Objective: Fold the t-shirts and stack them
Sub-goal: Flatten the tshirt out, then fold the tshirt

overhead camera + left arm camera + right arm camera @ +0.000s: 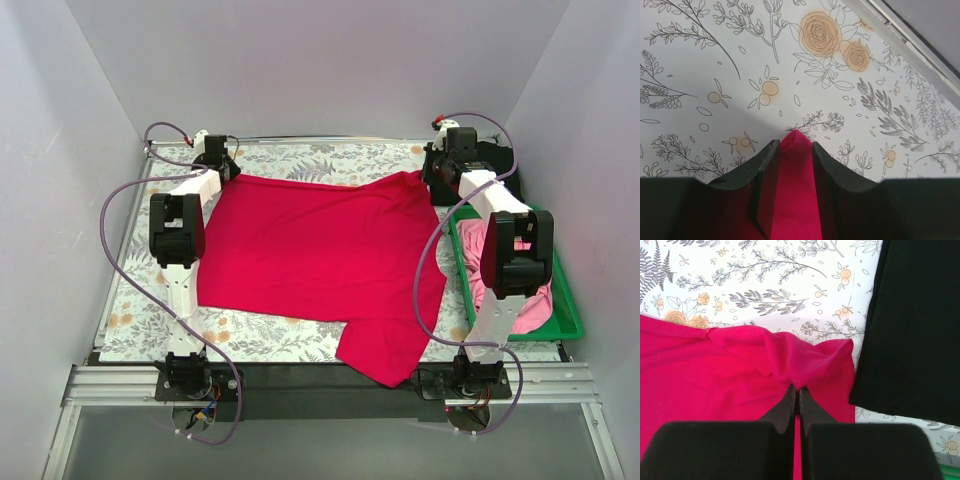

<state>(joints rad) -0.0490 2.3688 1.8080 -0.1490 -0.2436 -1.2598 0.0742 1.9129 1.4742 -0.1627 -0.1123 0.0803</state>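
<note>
A floral tablecloth (140,320) covers the table in the overhead view. A red t-shirt (320,250) lies spread across its middle, mostly flat. One corner at the lower right of the frame spills over the dark front edge.

A green bin (565,300) sits at the right edge with pink t-shirts (535,310) heaped inside. A black t-shirt (915,325) lies just beside the red one's upper right corner. In the right wrist view they look close, perhaps touching.

The left gripper (794,145) is at the shirt's upper left corner. Its jaws stand a little apart, and a point of red cloth fills the gap. Whether they grip it firmly cannot be told.

The right gripper (796,390) is at the upper right corner. Its jaws are pressed together on a bunched fold of red cloth.

The step appears to be taking both top corners, ready for a fold.

- **Check the left grip:** the left jaws should have a firm hold on the cloth before anything is lifted.
- **Lift together:** both corners should rise at the same time with the top edge taut between them, so the fold lands straight.
- **Watch the right side:** the bunched cloth there could leave a crease, and the black t-shirt could get dragged along.
</note>
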